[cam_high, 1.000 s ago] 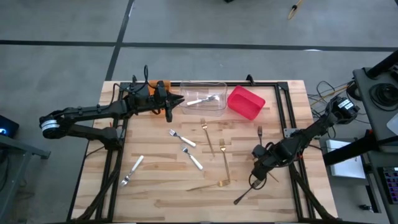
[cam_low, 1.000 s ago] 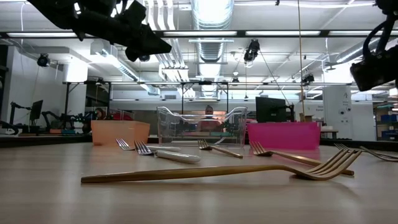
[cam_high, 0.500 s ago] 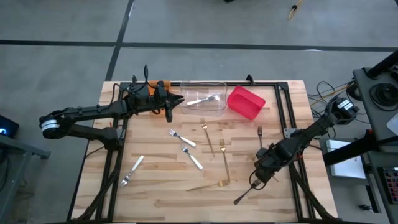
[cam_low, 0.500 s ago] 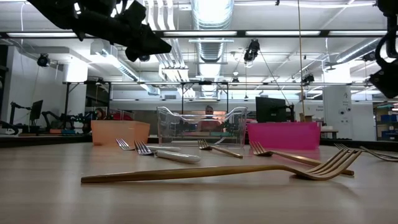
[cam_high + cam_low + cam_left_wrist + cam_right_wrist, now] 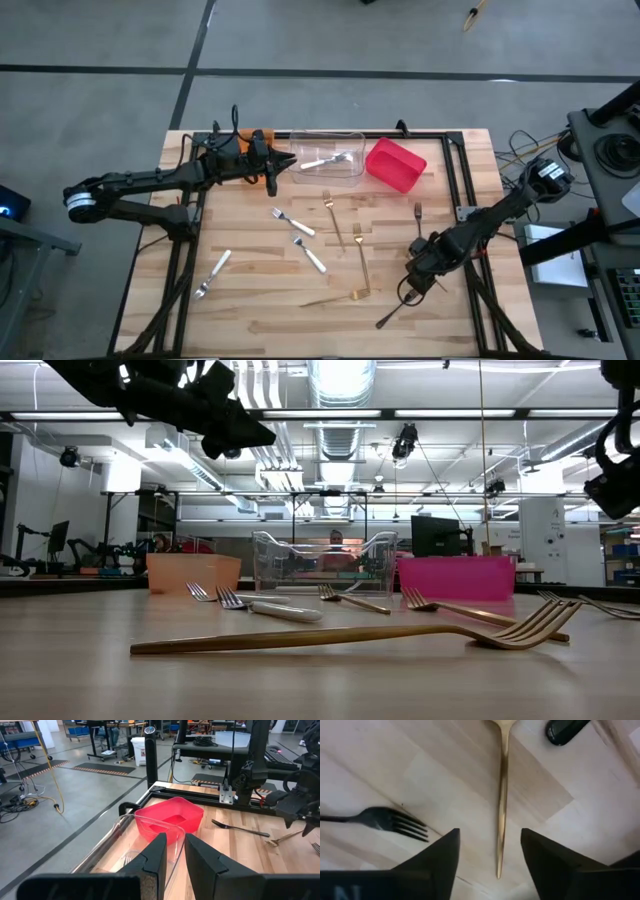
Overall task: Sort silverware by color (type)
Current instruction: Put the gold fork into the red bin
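Observation:
The silverware lies scattered on the wooden table (image 5: 250, 320): silver forks (image 5: 292, 222) (image 5: 310, 254) (image 5: 213, 272), gold forks (image 5: 333, 215) (image 5: 362, 258), a black fork (image 5: 417, 215) and another black fork (image 5: 398, 307) near the front right. One silver fork (image 5: 325, 160) lies in the clear bin (image 5: 345, 140). My right gripper (image 5: 410, 285) hovers open, pointing down, just above the front black fork's tines (image 5: 395, 822) and a gold handle (image 5: 502, 795). My left gripper (image 5: 175, 855) hangs level at the back left, narrowly open and holding nothing.
An orange bin (image 5: 262, 137), partly under my left arm, the clear bin and a red bin (image 5: 395, 165) stand in a row along the far edge. A black frame (image 5: 455, 170) runs along the table's sides. A small dark object (image 5: 567, 730) lies near the gold handle.
My right gripper has tipped further downward and rolled a little above the front black fork, shifting slightly toward the near edge. The forks and my left arm have stayed where they were.

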Robot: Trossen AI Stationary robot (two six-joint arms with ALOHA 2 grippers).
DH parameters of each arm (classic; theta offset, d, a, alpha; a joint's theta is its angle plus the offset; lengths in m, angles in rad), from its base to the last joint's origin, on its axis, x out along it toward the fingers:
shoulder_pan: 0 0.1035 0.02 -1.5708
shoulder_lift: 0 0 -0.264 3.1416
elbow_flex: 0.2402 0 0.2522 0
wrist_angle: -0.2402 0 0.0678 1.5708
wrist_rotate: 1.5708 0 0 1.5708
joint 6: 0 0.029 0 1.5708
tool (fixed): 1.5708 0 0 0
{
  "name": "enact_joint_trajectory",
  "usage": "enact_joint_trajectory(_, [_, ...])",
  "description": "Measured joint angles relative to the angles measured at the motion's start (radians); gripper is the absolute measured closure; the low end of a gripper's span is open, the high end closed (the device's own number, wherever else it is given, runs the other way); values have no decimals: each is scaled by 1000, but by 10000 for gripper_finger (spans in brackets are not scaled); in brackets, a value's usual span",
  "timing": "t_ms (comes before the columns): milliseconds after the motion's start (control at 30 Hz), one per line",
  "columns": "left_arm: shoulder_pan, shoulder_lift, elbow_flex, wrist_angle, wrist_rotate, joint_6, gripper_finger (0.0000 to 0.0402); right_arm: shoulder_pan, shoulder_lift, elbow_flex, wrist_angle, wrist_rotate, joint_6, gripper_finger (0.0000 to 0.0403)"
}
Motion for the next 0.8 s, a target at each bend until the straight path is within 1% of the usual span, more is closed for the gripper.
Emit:
enact_joint_trajectory(133, [0,0,0,0,0,0,350,0,27,-1,6,2,-7,172])
enact_joint_trajectory(300, [0,0,0,0,0,0,350,0,91,-1,21,3,-40,169])
enact_joint_trajectory(567, [0,0,0,0,0,0,350,-1,192,8,50,4,-108,207])
enact_joint_trajectory(800, [0,0,0,0,0,0,350,1,205,26,49,58,-119,259])
